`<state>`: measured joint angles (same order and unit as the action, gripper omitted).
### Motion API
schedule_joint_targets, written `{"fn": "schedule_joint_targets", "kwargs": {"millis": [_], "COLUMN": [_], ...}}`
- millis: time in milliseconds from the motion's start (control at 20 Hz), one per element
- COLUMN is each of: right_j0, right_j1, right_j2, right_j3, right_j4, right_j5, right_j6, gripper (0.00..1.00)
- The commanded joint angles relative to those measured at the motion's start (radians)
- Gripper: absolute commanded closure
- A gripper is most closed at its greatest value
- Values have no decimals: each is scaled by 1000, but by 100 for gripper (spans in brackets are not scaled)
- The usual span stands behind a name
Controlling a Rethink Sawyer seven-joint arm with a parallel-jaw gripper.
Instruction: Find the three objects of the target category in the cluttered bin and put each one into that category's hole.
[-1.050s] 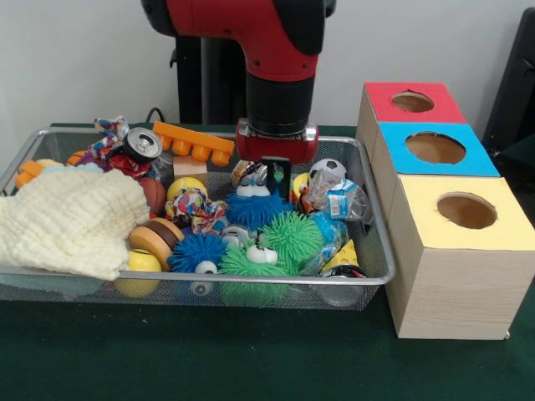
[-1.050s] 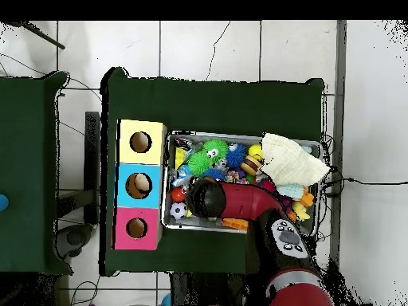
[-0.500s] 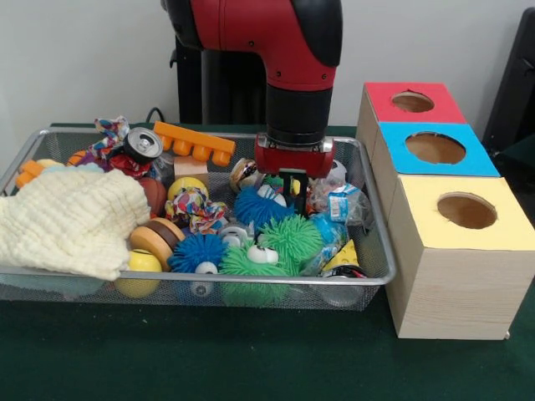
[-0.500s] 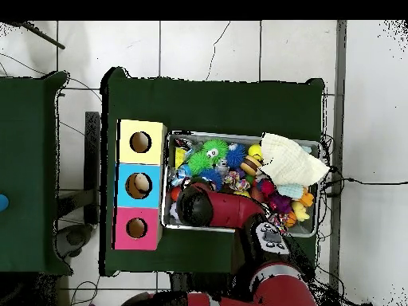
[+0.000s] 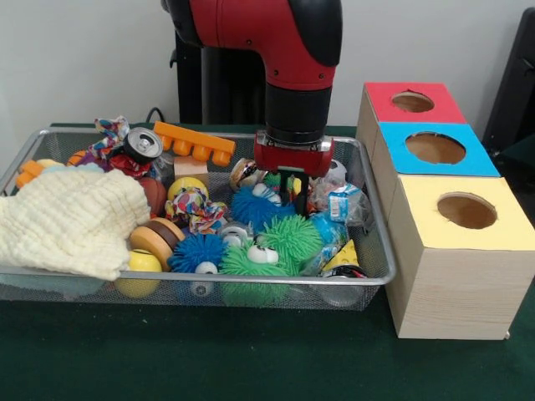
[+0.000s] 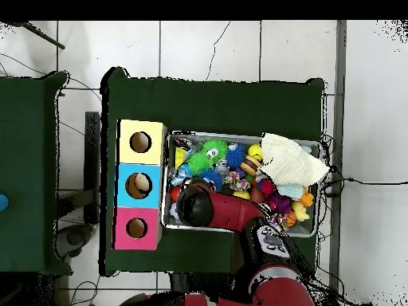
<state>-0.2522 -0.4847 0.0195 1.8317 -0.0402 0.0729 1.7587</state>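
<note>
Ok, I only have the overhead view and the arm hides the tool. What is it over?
Observer: The tool is low among the toys in the wire mesh bin, right behind a blue spiky rubber ball with eyes.
Operator: What's on its side toward the boxes?
Observer: A crinkled clear plastic packet, close beside it.
Operator: And past the blue ball, away from the arm?
Observer: A green spiky rubber ball, nearer the bin's front wall.
</note>
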Motion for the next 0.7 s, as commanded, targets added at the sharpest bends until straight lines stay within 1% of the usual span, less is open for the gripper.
{"fn": "schedule_joint_targets", "kwargs": {"millis": [50,150,200,300,550,700], "right_j0": [24,37,44,53,65,60], "right_j1": [21,12,5,-5,-39,-46], "right_j2": [63,55,51,43,20,12], "right_j3": [19,15,5,2,-15,-19], "right_j4": [109,124,124,139,152,150], "right_j5": [56,67,93,111,180,197], "right_j6": [243,240,222,218,191,180], "gripper": [0,0,0,0,0,0]}}
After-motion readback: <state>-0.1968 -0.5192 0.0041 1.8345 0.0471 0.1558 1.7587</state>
